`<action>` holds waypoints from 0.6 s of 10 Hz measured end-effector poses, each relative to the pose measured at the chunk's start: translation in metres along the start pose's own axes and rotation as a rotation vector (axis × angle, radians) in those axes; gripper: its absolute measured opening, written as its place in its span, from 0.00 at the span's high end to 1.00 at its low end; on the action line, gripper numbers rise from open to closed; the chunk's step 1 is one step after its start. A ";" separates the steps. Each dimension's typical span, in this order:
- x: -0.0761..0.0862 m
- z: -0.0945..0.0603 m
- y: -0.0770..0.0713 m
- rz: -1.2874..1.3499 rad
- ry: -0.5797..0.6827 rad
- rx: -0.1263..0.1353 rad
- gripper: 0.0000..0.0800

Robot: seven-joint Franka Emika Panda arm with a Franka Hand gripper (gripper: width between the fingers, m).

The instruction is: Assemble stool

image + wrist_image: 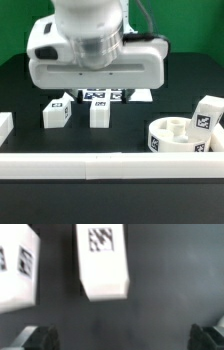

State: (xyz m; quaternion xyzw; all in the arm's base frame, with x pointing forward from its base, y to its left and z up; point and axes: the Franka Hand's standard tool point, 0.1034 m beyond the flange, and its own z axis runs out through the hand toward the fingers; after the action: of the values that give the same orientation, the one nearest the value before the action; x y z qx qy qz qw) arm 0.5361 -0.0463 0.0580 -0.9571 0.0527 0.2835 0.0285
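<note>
The round white stool seat [178, 136] with sockets sits at the exterior view's right. One tagged leg block [208, 116] leans at its far side. Two more white leg blocks [57, 113] [99, 113] stand side by side on the black table, in front of the arm's white hand [95, 55]. In the wrist view my gripper [123, 339] is open, its dark fingertips [35, 339] far apart with only bare table between them. A tagged leg block [105, 263] lies just beyond the jaws, with another leg block [15, 272] beside it.
The marker board [101, 96] lies under the hand, behind the two blocks. A long white rail [100, 165] runs along the front edge. Another white rail end [5, 126] shows at the exterior view's left.
</note>
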 end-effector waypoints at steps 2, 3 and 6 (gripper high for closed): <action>-0.003 0.005 0.005 0.008 -0.100 0.008 0.19; -0.005 0.008 0.006 0.009 -0.162 0.010 0.19; 0.003 0.021 0.007 -0.018 -0.233 0.007 0.19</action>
State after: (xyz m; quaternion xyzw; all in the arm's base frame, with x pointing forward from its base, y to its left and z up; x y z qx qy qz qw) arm 0.5258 -0.0520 0.0385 -0.9179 0.0414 0.3925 0.0405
